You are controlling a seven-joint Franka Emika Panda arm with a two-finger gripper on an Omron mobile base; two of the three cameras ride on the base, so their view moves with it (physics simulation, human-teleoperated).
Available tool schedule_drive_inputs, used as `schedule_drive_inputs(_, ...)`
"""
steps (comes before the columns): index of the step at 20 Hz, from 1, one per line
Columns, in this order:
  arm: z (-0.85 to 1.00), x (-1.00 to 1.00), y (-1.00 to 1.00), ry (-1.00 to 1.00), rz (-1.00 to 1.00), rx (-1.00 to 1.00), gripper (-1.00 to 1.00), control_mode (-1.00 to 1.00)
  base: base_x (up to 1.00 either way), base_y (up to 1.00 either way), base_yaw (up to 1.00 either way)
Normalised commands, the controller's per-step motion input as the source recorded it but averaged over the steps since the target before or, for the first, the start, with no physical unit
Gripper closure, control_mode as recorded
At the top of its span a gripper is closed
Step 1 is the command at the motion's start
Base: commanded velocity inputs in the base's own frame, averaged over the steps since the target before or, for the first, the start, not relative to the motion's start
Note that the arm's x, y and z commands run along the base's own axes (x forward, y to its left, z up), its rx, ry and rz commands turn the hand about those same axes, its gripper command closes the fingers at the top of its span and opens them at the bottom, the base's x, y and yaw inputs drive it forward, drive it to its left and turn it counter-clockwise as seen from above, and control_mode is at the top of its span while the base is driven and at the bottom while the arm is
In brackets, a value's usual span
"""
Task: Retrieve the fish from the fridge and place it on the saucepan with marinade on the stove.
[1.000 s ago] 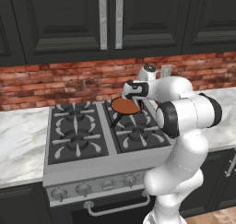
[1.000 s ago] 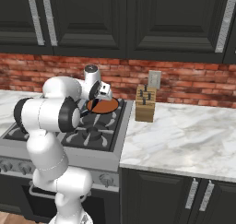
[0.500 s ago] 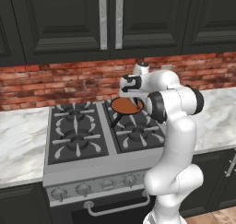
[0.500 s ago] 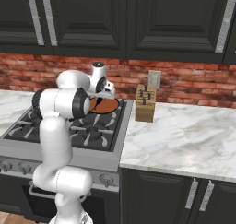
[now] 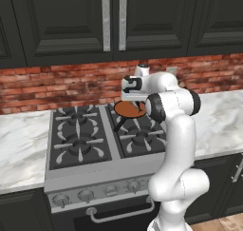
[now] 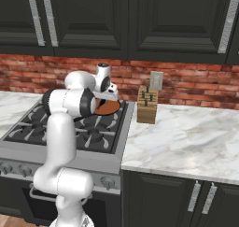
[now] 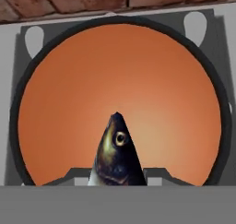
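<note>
1. Gripper (image 7: 117, 180) was closed on the fish (image 7: 115, 154), whose head projected from between the dark fingertips (image 7: 76, 176) in the hand view.
2. Directly beyond the fish lay the saucepan with marinade (image 7: 115, 80), a round dark-rimmed pan with a flat orange-brown surface; the fish was held above it, and contact could not be determined.
3. In the left base view, the saucepan (image 5: 128, 109) sat on the rear right burner of the stove (image 5: 85, 144), its black handle pointing toward the front.
4. In the right base view, a wooden knife block (image 6: 147, 104) stood on the marble counter (image 6: 186, 142), just beside the stove.
5. Behind everything ran a red brick wall (image 5: 57, 85).
</note>
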Motion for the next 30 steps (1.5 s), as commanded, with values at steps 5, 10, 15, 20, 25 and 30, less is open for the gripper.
schedule_drive_inputs(5,-0.08,0.1,0.0,0.17,0.0,0.0,1.0,-1.0,0.0,0.0,0.0)
schedule_drive_inputs(10,-0.16,0.06,0.01,0.17,0.0,0.0,1.0,-1.0,0.0,0.0,0.0)
schedule_drive_inputs(15,-0.11,0.09,0.0,0.12,0.0,0.0,1.0,-1.0,0.0,0.0,0.0)
schedule_drive_inputs(20,-0.2,0.15,0.02,0.08,0.0,0.0,1.0,-1.0,0.0,0.0,0.0)
schedule_drive_inputs(25,-0.23,0.1,0.04,0.06,0.0,0.0,1.0,-1.0,0.0,0.0,0.0)
schedule_drive_inputs(30,-0.07,0.08,0.0,0.02,0.0,0.0,1.0,-1.0,0.0,0.0,0.0)
